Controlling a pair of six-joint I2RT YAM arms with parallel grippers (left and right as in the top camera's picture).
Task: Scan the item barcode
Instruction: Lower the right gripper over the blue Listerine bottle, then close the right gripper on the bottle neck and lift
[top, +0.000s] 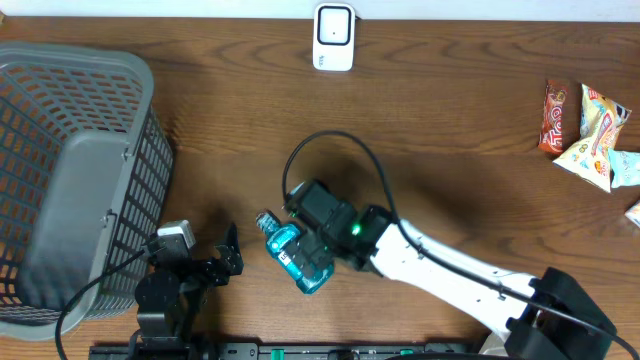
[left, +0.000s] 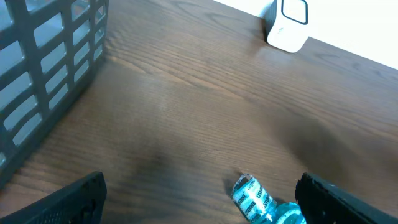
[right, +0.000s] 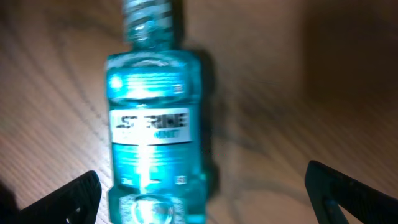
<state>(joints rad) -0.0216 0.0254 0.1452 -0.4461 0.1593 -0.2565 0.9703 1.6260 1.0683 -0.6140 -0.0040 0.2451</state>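
- Jaws of the right tool (right: 208, 190) are spread wide, nothing held; the mouthwash bottle (right: 152, 124) lies flat on the table (top: 450, 130) just beneath, offset toward one finger.
- The left tool (left: 199, 199) is likewise spread, empty.
- Centring is advised before closing across the body, label left uncovered for the scanner (top: 333, 38) far beyond.

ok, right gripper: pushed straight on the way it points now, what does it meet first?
The blue mouthwash bottle, lying on the table. In the wrist view it sits ahead of the right gripper, left of centre between the open jaws. How far off is hard to judge.
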